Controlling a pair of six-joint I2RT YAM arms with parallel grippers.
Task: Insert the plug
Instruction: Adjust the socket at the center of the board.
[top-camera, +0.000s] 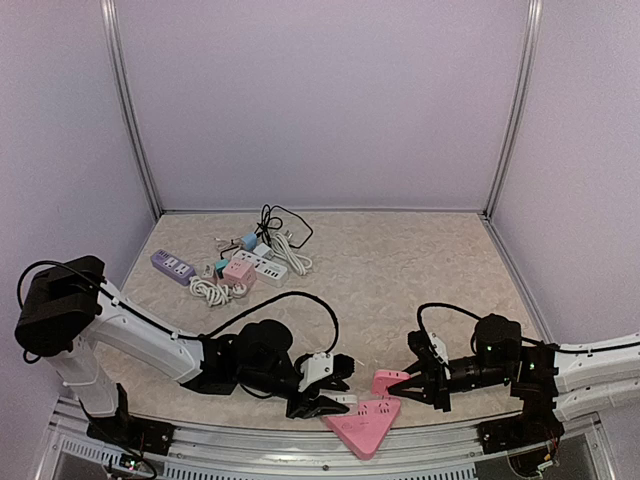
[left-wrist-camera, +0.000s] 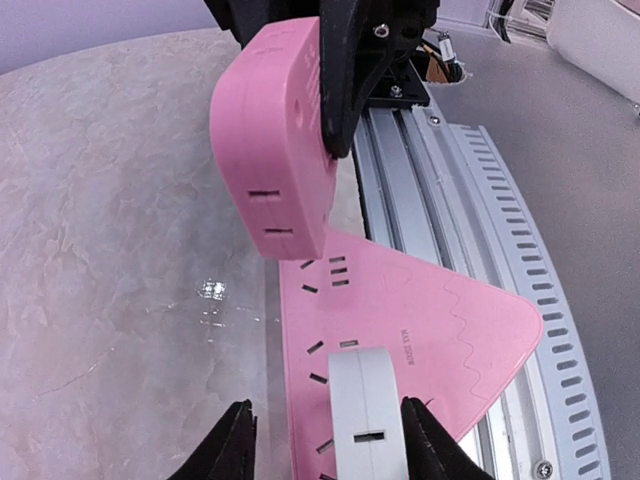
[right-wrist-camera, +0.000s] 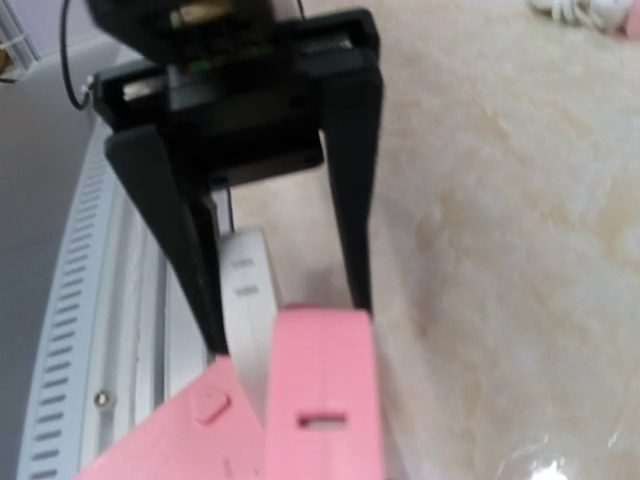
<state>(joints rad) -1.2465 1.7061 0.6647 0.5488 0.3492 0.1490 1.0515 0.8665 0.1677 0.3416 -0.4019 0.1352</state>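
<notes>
- Spread apart at the left gripper (left-wrist-camera: 325, 440), straddling the white adapter (left-wrist-camera: 365, 400) without pinching it; standing on the pink triangular strip (left-wrist-camera: 450, 330).
- Pre-insertion, apparently: tilted over that strip with the pink cube plug (left-wrist-camera: 270, 130), lower corner just above the strip's edge.
- Clamped tight on that plug at the right gripper (top-camera: 408, 384); next probably calls for levelling, aligning with slots, pressing down.

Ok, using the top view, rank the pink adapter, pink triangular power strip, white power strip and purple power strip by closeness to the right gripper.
1. pink adapter, held in the right gripper itself.
2. pink triangular power strip, just beside it at the table's near edge.
3. white power strip, in the far-left cluster.
4. purple power strip, farthest, at that cluster's left end.
</notes>
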